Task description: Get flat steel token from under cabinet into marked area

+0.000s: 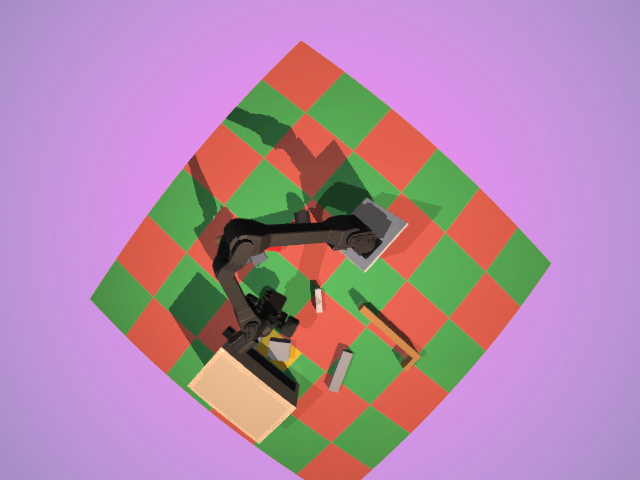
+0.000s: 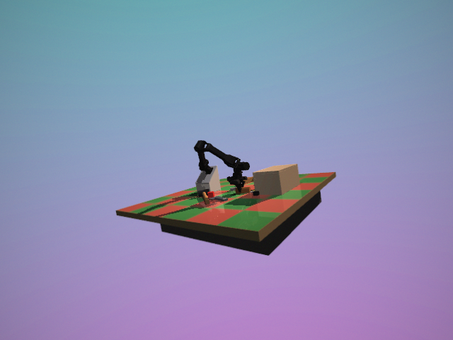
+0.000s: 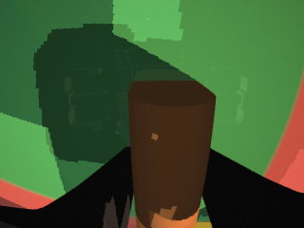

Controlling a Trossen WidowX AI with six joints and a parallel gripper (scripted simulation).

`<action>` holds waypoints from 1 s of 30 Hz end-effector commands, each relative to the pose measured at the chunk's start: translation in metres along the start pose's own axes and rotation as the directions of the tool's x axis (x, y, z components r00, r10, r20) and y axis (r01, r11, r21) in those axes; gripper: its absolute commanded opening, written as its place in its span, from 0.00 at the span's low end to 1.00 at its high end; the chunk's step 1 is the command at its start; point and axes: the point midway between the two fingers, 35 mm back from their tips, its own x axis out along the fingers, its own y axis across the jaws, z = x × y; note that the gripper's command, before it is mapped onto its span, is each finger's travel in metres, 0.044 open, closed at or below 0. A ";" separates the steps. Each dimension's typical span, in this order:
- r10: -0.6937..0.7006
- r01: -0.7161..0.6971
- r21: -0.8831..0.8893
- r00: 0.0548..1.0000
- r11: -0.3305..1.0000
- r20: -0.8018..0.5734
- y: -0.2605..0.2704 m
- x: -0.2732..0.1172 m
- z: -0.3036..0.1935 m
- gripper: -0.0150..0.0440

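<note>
Boxy, pale tan cabinet (image 1: 241, 395) (image 2: 272, 182) with dark front

checkered tabletop (image 1: 480, 217) (image 2: 219, 215), tan cabinet (image 1: 241, 395) (image 2: 268, 183), yellow patch (image 1: 293, 356)

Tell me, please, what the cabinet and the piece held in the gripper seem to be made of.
The cabinet looks like pale, matte wood or painted board: an even tan without visible grain. The held piece, between the gripper's fingers, looks like smooth wood, perhaps plastic: plain orange-brown, rounded sides, no clear grain.
</note>
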 end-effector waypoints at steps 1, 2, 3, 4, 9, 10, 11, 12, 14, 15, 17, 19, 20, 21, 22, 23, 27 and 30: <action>-0.004 0.004 -0.007 1.000 1.000 0.004 -0.001 0.001 0.007 0.25; -0.004 0.004 -0.007 1.000 1.000 0.004 -0.001 0.001 0.008 0.25; -0.004 0.004 -0.007 1.000 1.000 0.004 -0.001 0.001 0.009 0.25; -0.004 0.004 -0.007 1.000 1.000 0.004 -0.001 0.001 0.010 0.25; -0.004 0.004 -0.007 1.000 1.000 0.005 0.000 0.001 0.015 0.25; -0.004 0.004 -0.007 1.000 1.000 0.005 0.000 0.001 0.016 0.25; -0.004 0.004 -0.007 1.000 1.000 0.005 0.000 0.001 0.017 0.25; -0.004 0.004 -0.008 1.000 1.000 0.005 0.000 0.001 0.018 0.25; -0.004 0.004 -0.008 1.000 1.000 0.005 0.000 0.001 0.021 0.25; -0.004 0.004 -0.008 1.000 1.000 0.005 0.000 0.001 0.022 0.25; -0.004 0.004 -0.008 1.000 1.000 0.005 0.001 0.001 0.024 0.25; -0.004 0.004 -0.008 1.000 1.000 0.005 0.001 0.001 0.026 0.25; -0.004 0.004 -0.008 1.000 1.000 0.005 0.001 0.001 0.027 0.25; -0.004 0.004 -0.008 1.000 1.000 0.005 0.001 0.001 0.028 0.25; -0.004 0.004 -0.008 1.000 1.000 0.005 0.001 0.001 0.029 0.25; -0.004 0.004 -0.008 1.000 1.000 0.005 0.001 0.001 0.030 0.25; -0.004 0.004 -0.008 1.000 1.000 0.006 0.002 0.001 0.034 0.25; -0.004 0.004 -0.008 1.000 1.000 0.006 0.002 0.001 0.038 0.25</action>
